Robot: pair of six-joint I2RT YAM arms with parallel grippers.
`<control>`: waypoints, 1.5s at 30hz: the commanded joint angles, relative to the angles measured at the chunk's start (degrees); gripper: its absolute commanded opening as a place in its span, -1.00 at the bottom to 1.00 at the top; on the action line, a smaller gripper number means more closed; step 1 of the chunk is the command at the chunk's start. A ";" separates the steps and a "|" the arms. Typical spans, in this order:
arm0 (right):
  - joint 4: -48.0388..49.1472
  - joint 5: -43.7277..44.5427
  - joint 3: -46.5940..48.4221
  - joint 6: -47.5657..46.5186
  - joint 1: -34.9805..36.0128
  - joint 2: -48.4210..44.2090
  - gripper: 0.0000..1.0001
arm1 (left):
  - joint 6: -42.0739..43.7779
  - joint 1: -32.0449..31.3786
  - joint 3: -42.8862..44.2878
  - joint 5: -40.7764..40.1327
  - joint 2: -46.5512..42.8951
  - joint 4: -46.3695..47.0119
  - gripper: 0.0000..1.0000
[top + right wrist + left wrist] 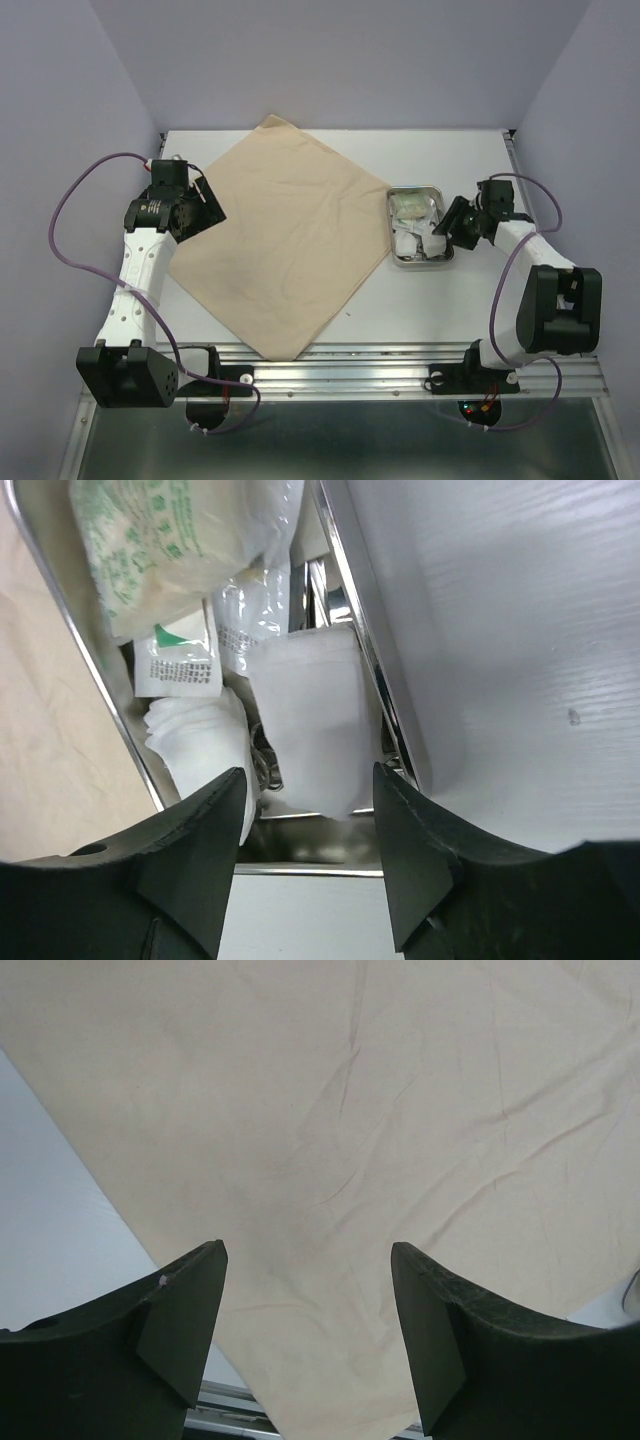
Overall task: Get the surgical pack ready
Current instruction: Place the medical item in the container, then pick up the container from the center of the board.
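Noted surgical pack in two parts, not yet joined. Found beige cloth [285, 235] spread flat as a diamond over the left and middle of the tabletop [450, 310], far corner at the far edge, near corner reaching the near edge, only light creases. Found steel tray [390, 225] standing just beside the cloth's right corner, on bare tabletop toward the right edge. Logged tray contents: white gauze pads [305, 715] piled at the near end, green-printed packets [150, 540] at the far end, a glint of steel [322, 590] between, probably the instruments, though too buried to tell scissors from forceps. Recorded right gripper [308, 780] poised at the tray's near right corner with jaws apart, clamped on nothing, one gauze pad lying in line with the gap. Recorded left gripper [308, 1260] over the cloth's left corner, jaws likewise apart and holding nothing, cloth lying below. Judged step in hand: taking hold of a gauze pad inside the tray. To do well: close on the gauze pad alone, not on the tray wall near it; keep the tray still to avoid spilling pads; lift clear over the cloth corner rather than pushing, to avoid rucking the sheet; consider pinning the left corner with the left gripper.
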 commanded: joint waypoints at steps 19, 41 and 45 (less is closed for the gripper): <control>3.65 3.44 -2.20 -0.10 2.29 0.74 -0.81 | 0.40 0.22 -1.46 0.27 -0.55 1.92 0.56; -5.57 18.44 16.25 -2.39 20.36 3.36 0.09 | -0.83 0.22 -5.68 -0.70 1.30 5.18 0.56; -5.22 22.77 20.55 -2.39 25.30 8.82 0.12 | -0.66 0.22 -5.33 -0.53 1.74 4.91 0.56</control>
